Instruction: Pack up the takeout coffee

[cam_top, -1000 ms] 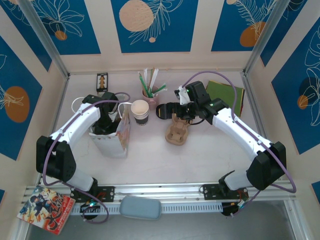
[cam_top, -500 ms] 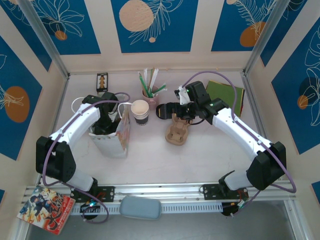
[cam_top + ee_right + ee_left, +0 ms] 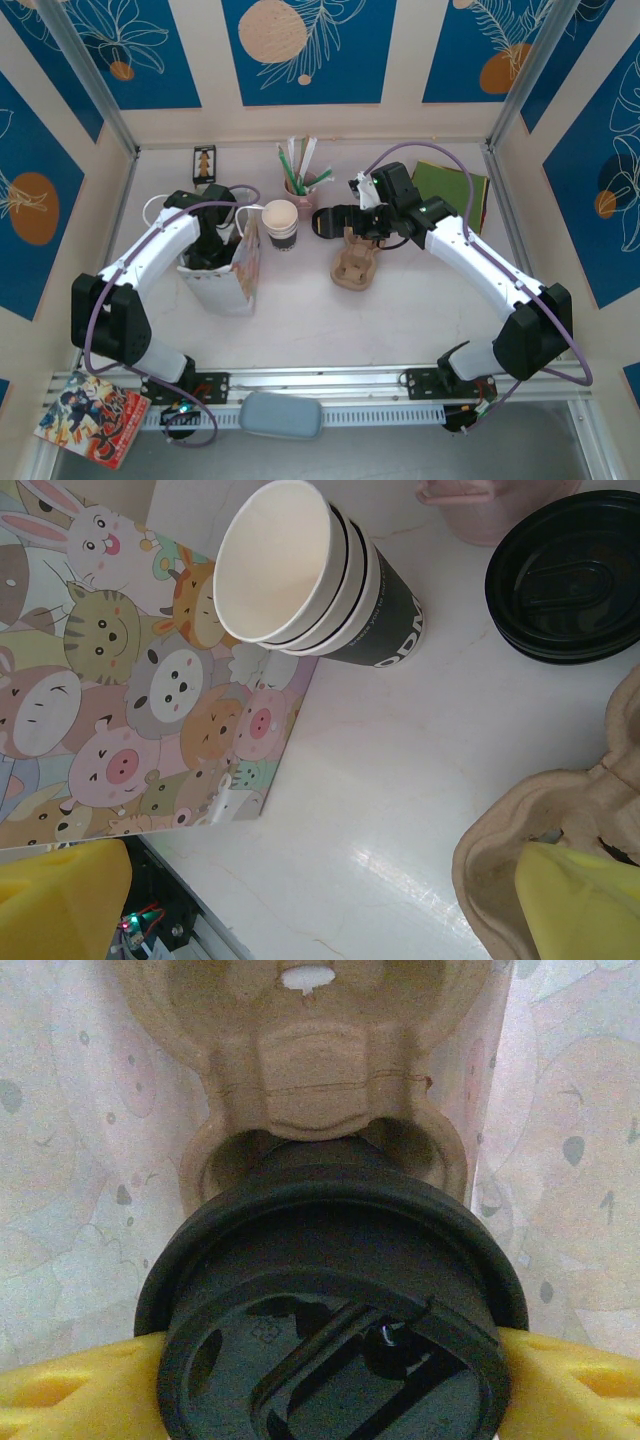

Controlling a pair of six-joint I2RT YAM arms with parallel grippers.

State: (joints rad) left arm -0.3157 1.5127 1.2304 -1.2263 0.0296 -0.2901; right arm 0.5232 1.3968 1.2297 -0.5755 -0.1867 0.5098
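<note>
White marbled tabletop (image 3: 400,300) in blue-and-cream panelled booth; left gripper (image 3: 330,1380) inside cartoon-printed white paper bag (image 3: 225,285), pinching black-lidded paper takeout coffee cup (image 3: 320,1240) above moulded brown pulp carrier (image 3: 310,1060); nothing shifted over last second, cup not yet released; right gripper (image 3: 320,895) spread wide over second pulp carrier (image 3: 356,266).

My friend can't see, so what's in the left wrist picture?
A black-lidded takeout coffee sits in a brown pulp cup carrier, with yellow fingers against both its sides. Pastel cartoon-print bag walls surround them.
</note>
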